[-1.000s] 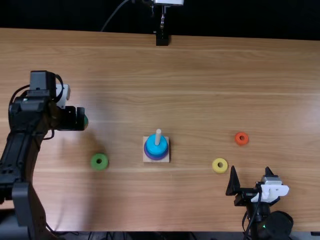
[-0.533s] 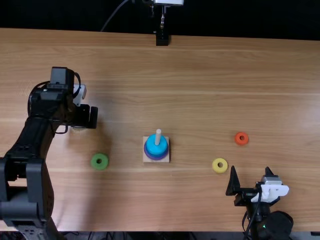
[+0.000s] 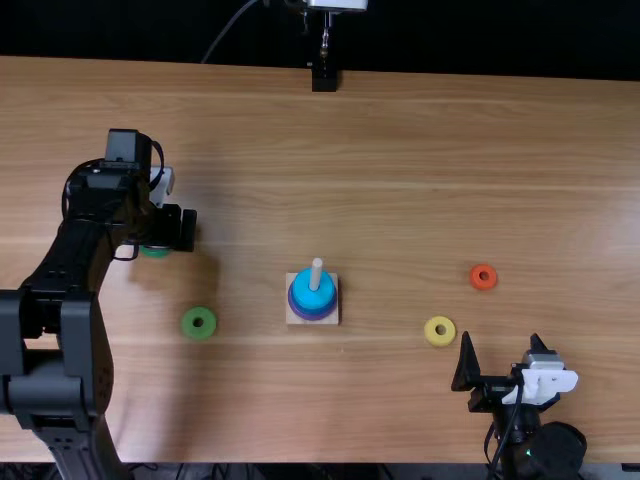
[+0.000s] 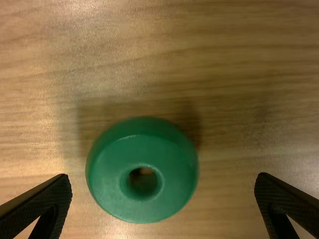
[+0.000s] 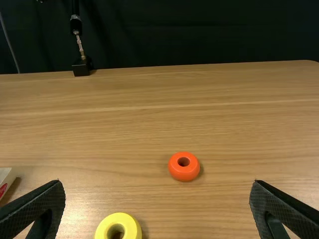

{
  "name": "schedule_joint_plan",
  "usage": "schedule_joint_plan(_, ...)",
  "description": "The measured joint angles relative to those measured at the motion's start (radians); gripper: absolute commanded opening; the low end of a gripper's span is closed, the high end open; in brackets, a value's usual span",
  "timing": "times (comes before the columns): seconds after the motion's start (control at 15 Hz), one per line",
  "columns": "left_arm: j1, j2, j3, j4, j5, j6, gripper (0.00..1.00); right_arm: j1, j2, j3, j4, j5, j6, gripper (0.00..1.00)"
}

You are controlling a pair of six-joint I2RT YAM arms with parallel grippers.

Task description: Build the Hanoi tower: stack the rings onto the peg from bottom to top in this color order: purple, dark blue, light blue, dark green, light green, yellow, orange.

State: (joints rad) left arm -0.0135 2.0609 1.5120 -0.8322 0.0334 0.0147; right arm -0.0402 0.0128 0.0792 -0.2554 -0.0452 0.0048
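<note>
In the top view my left gripper [image 3: 166, 230] is over the dark green ring [image 3: 155, 252], partly covering it. The left wrist view has that dark green ring [image 4: 107, 174] lying flat between the spread fingers of my left gripper [image 4: 164, 180], touching neither. On the wooden base [image 3: 291, 318], a purple ring [image 3: 311, 317], a dark blue one and a light blue ring [image 3: 324, 294] surround the peg [image 3: 316, 272]. A light green ring [image 3: 191, 329] lies left of the base. My right gripper [image 3: 500, 340], also open [image 5: 158, 184], stands near the yellow ring [image 3: 431, 338] and orange ring [image 3: 476, 281].
The wooden table [image 3: 400, 170] has a black stand [image 3: 324, 78] at its far edge. In the right wrist view, a corner of a pale block [image 5: 6, 178] shows, with the yellow ring [image 5: 102, 230] and orange ring [image 5: 184, 173] on the table.
My left gripper has moved to the right and slightly away from the near edge, now over the dark green ring. My right arm and the other rings have kept still.
</note>
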Motion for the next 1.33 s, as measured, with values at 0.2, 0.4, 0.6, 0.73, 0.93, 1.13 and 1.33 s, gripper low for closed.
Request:
schedule_joint_plan(0.2, 0.0, 0.014, 0.0, 0.0, 0.001, 0.0, 1.0, 0.0, 0.0, 0.0, 0.0, 0.0, 0.001, 1.0)
schedule_joint_plan(0.4, 0.0, 0.031, 0.0, 0.0, 0.0, 0.0, 1.0, 0.0, 0.0, 0.0, 0.0, 0.0, 0.0, 1.0)
schedule_joint_plan(0.6, 0.0, 0.031, 0.0, 0.0, 0.0, 0.001, 0.84, 0.0, 0.0, 0.0, 0.0, 0.0, 0.001, 1.0)
schedule_joint_plan(0.73, 0.0, 0.031, 0.0, 0.001, 0.0, 0.0, 0.3, 0.0, 0.0, 0.0, 0.0, 0.0, 0.0, 1.0)
schedule_joint_plan(0.93, 0.0, 0.031, 0.0, 0.014, 0.0, 0.0, 0.0, 0.0, 0.0, 0.0, 0.0, 0.0, 0.0, 1.0)
schedule_joint_plan(1.13, 0.0, 0.031, 0.0, 0.014, 0.001, 0.0, 0.0, 0.0, 0.0, 0.0, 0.001, 0.001, 0.0, 1.0)
schedule_joint_plan(1.33, 0.0, 0.03, 0.016, -0.005, 0.0, 0.0, 0.0, 0.0, 0.0, 0.0, 0.0, 0.0, 0.0, 1.0)
